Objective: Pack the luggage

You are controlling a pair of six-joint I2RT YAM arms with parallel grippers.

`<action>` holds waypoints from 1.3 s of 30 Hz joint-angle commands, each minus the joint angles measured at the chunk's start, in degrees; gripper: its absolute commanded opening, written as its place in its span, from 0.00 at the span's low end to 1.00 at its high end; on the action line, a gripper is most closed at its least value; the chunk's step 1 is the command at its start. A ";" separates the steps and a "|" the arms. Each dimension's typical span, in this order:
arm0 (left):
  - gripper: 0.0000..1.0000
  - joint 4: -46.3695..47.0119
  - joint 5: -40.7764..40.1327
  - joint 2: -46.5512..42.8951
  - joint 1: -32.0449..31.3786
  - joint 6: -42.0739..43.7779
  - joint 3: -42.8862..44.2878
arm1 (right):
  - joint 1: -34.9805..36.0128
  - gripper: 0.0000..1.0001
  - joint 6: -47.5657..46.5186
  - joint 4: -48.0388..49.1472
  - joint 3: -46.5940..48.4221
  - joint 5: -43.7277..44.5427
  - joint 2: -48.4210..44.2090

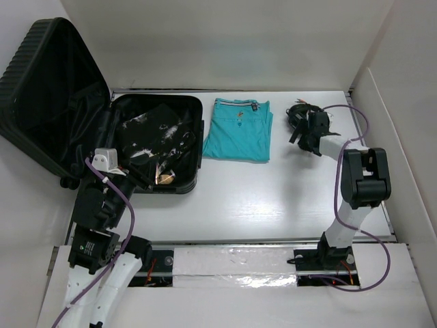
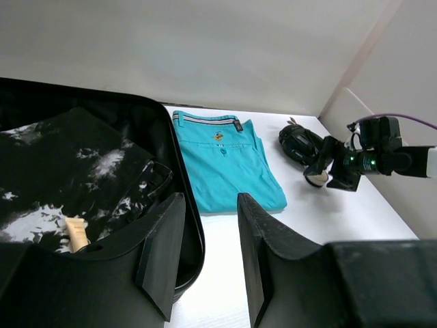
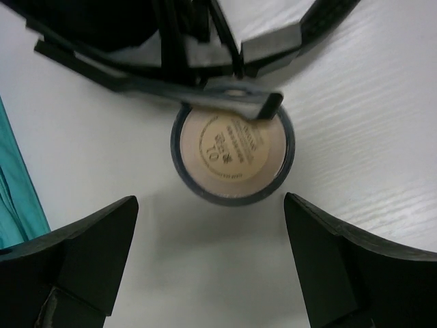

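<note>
Gaping right claw [image 3: 210, 199] over round jar [image 3: 232, 154]

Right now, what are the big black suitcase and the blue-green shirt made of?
The suitcase looks like hard plastic: a stiff, ribbed, fairly matte black shell, with what seems to be dark fabric lining inside. The shirt looks like soft knit cloth, maybe cotton: it lies folded flat, has a striped collar, and shows no shine.
</note>
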 commanded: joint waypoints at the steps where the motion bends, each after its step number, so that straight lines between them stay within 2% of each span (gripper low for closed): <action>1: 0.33 2.89 0.78 -0.85 0.27 0.30 0.49 | -1.93 0.94 1.44 -1.29 5.07 -1.55 2.77; 11: 0.33 2.62 0.52 -1.38 0.27 0.30 0.58 | -4.74 0.91 0.83 -6.47 13.14 -6.13 9.28; 14: 0.33 2.80 0.70 -1.90 0.27 0.30 0.67 | -4.74 0.83 0.56 -7.10 13.86 -5.86 9.55; 15: 0.33 2.71 0.61 -1.90 0.27 0.30 0.67 | -4.74 0.75 0.56 -7.10 13.77 -5.77 9.29; 17: 0.33 2.62 0.61 -1.99 0.27 0.30 0.67 | -4.22 0.69 -0.05 -7.19 13.34 -5.42 8.76; 19: 0.33 2.71 0.70 -2.26 0.27 0.30 0.67 | -3.51 0.62 -0.40 -7.10 11.58 -4.11 7.01; 23: 0.33 2.63 0.78 -2.17 0.27 0.30 0.58 | -0.18 0.56 -1.63 -4.73 5.52 -1.30 1.83; 29: 0.33 2.80 1.14 -1.99 0.27 0.30 0.49 | 5.26 0.53 -2.77 -1.22 -5.20 -2.08 -7.92; 35: 0.33 3.15 1.14 -1.56 0.27 0.30 0.41 | 9.57 0.50 -2.69 -1.21 -7.50 -7.35 -14.96; 39: 0.33 3.24 1.31 -1.55 0.27 0.21 0.41 | 17.90 0.51 -2.25 -2.97 -3.56 -10.78 -17.34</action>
